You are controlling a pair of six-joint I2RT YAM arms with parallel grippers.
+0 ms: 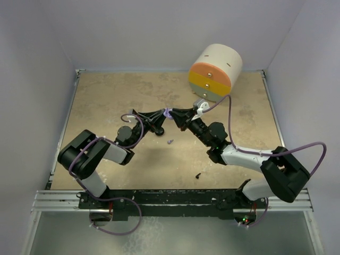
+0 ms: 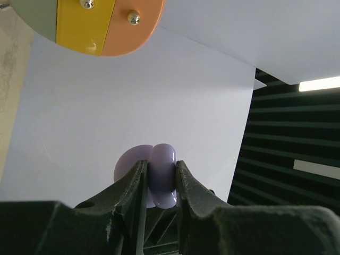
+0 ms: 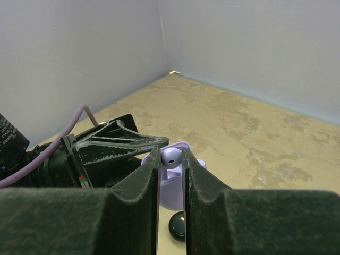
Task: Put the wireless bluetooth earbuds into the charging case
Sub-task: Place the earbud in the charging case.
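1. Where the two grippers meet mid-table, the right gripper (image 3: 171,155) is pressed together on a lilac earbud (image 3: 171,161), pinched between its fingertips (image 3: 154,159).
2. Left gripper (image 2: 161,166) is pinching the lilac charging case (image 2: 163,178) across its body, with the lid (image 2: 129,161) flipped open to one side of the left finger.
3. Earbud sits right at the case opening (image 3: 171,192), directly off the left gripper's tips. Can't tell whether it's seated in a slot or just touching the rim.
4. From the top view, both tips are nose to nose, left (image 1: 163,115) and right (image 1: 175,113), with the lilac parts between them and raised off the tabletop (image 1: 106,106).
5. Just under the left gripper's fingers there's a black round object (image 3: 178,226) lying on the table. Too little of it shows to name it.
6. A bit nearer the arm bases than the tips is a loose lilac bit (image 1: 170,142), on the table and apart from both grippers. Too small to identify.
7. Farther back toward the bases, beside the right arm's forearm, is a loose black bit (image 1: 197,175). Also too small to identify.
8. Well beyond the tips, at the far edge, a cylindrical drawer unit (image 1: 215,71) lies on its side, with orange, yellow and grey drawer fronts facing the grippers.
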